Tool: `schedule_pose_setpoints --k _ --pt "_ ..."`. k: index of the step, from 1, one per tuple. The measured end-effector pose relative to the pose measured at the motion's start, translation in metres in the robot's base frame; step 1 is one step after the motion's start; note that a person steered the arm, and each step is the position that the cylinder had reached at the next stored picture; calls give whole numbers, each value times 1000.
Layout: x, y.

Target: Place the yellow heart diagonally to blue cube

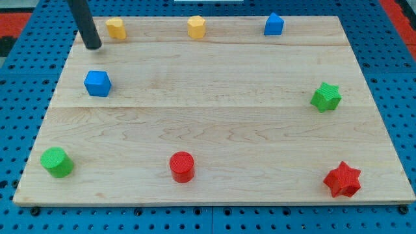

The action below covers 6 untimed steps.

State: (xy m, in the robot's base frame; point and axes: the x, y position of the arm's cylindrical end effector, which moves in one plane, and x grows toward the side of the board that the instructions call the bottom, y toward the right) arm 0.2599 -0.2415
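Note:
The yellow heart [116, 28] sits near the view's top left of the wooden board [214, 123]. The blue cube [97, 83] lies below it and slightly to the left. My tip [93, 47] is moving over the board just left of and slightly below the yellow heart, above the blue cube. It is apart from both blocks.
A yellow hexagon-like block [196, 27] and a blue triangular block [273, 25] sit along the top edge. A green star [325, 97] is at the right, a red star [342, 180] at bottom right, a red cylinder [182, 166] at bottom centre, and a green cylinder [57, 162] at bottom left.

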Motion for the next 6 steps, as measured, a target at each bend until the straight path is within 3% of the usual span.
schedule_pose_setpoints --k 1,2,3,4,5,6 --pt "-25 12" --pt "-25 67" --pt "-47 50" --pt "-60 83" --pt "-30 187" --pt "15 231"
